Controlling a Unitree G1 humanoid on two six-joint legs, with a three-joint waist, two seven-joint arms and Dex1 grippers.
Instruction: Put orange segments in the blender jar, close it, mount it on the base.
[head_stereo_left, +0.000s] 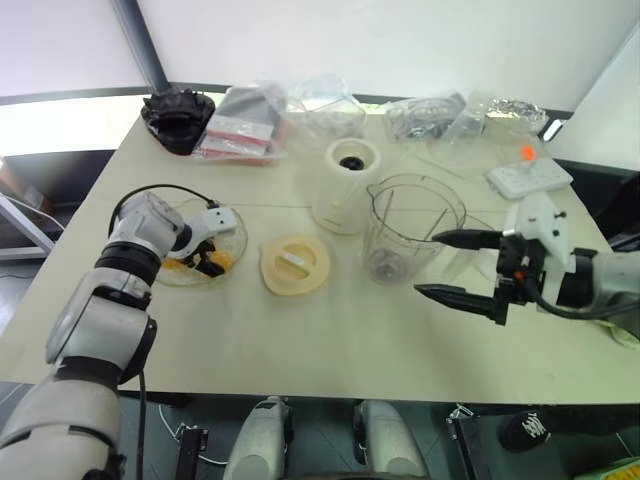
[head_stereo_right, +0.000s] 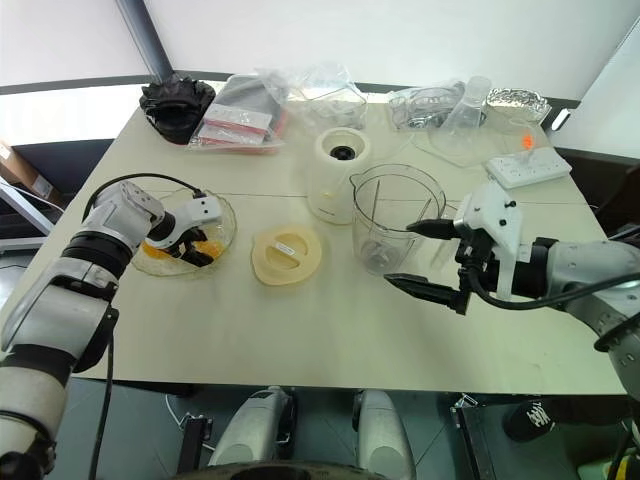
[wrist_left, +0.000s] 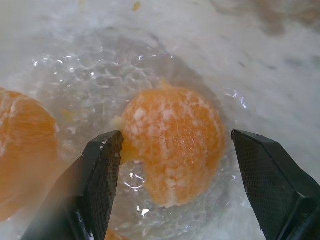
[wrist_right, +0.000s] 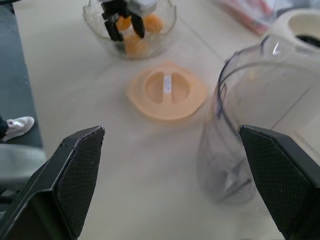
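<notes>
Several orange segments (head_stereo_left: 222, 260) lie in a shallow clear bowl (head_stereo_left: 240, 238) at the table's left. My left gripper (wrist_left: 175, 137) reaches down into that bowl, open, its fingers (wrist_left: 102, 175) standing on either side of one segment (wrist_left: 172, 145) with small gaps. A second segment (wrist_left: 25, 150) lies beside it. The blender jar (head_stereo_left: 410, 235) stands upright and empty at the centre, without its cover. The cream base (head_stereo_left: 348, 185) stands just behind the jar, dark socket up. My right gripper (head_stereo_left: 425, 264) hovers open at the jar's right, with nothing between its fingers.
A flat round cream lid (head_stereo_left: 295, 265) lies between the bowl and the jar. Plastic bags (head_stereo_left: 250, 125), clear containers (head_stereo_left: 440, 120) and a black object (head_stereo_left: 177, 118) line the far edge. A white power strip (head_stereo_left: 528, 177) sits at the far right.
</notes>
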